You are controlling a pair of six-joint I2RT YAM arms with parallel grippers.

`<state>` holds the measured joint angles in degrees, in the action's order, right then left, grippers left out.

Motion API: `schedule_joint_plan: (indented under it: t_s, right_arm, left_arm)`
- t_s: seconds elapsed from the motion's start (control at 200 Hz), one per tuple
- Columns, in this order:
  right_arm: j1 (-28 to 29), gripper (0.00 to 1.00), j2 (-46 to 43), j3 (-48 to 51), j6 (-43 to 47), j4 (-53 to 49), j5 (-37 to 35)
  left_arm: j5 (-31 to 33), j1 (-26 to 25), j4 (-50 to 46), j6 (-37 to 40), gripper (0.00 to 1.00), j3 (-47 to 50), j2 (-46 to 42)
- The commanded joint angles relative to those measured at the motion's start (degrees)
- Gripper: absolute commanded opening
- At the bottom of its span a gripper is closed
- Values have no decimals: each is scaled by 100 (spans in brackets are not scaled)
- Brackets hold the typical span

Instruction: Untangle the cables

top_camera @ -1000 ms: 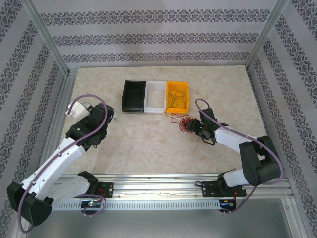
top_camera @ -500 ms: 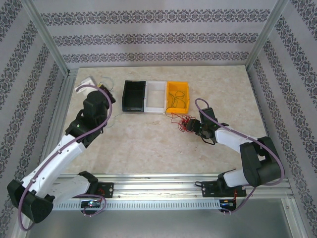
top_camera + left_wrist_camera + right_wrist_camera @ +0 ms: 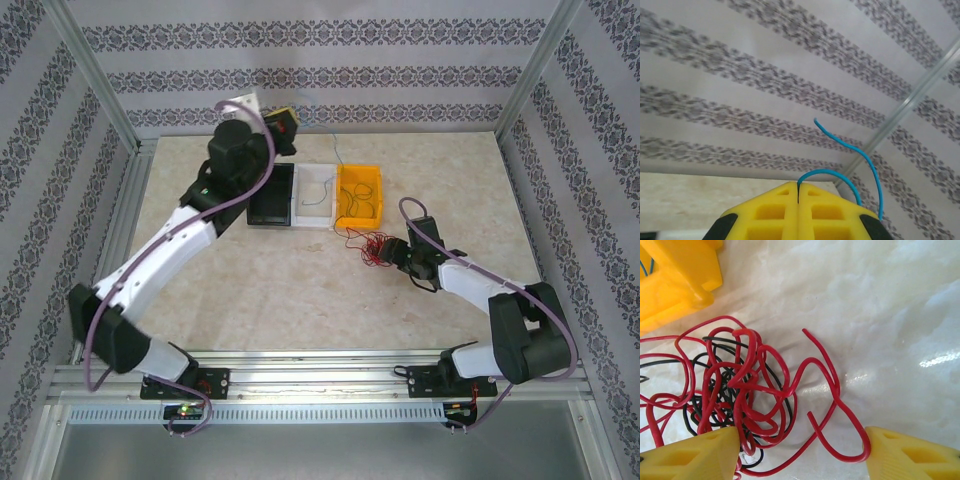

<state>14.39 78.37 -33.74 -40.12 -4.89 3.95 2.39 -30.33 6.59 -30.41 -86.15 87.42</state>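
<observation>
A tangle of red cables (image 3: 740, 385) and black cables (image 3: 695, 360) lies on the table; in the top view this bundle (image 3: 368, 248) sits just in front of the orange bin. My right gripper (image 3: 800, 457) is low over the bundle's near edge and open, its yellow fingers (image 3: 690, 455) on either side of a red loop. Raised high near the back wall, my left gripper (image 3: 288, 120) is shut on a blue-green cable (image 3: 860, 155). That cable (image 3: 322, 190) hangs down toward the white bin. The left gripper's tips (image 3: 798, 192) are pressed together on the wire.
Three bins stand in a row at the table's middle back: black (image 3: 270, 195), white (image 3: 303, 172), orange (image 3: 342, 172). A few thin wires lie in the orange bin (image 3: 675, 275). Patterned walls and aluminium posts enclose the table.
My left arm has swung from the table's left side up and toward the back, above the bins, carrying the blue-green cable. The right gripper has stayed at the bundle.
</observation>
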Motion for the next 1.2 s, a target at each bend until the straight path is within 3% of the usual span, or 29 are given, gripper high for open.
schedule_joint_plan:
  t_s: [0.0, 0.185, 0.52, 0.824, 0.914, 1.194]
  right_arm:
    - [-97, 67, -193, 43, 107, -30, -57]
    - [-121, 67, -317, 60, 171, -82, 18]
    - [-179, 67, -529, 298, 162, -130, -34]
    - [-220, 67, -669, 253, 237, -258, -34]
    - [-238, 67, -691, 255, 241, -276, -25]
    - [-253, 67, -605, 254, 198, -232, 10]
  left_arm:
    - [-706, -124, 325, 36, 0, -637, 647]
    - [-839, -157, 443, 28, 0, -1316, 1450]
    - [-703, -272, 475, -202, 0, -1446, 2208]
    - [-43, -281, 144, -272, 0, -1195, 2851]
    - [45, -306, -249, -276, 0, -1226, 2968]
    - [1145, -430, -1538, -290, 0, -1141, 2827]
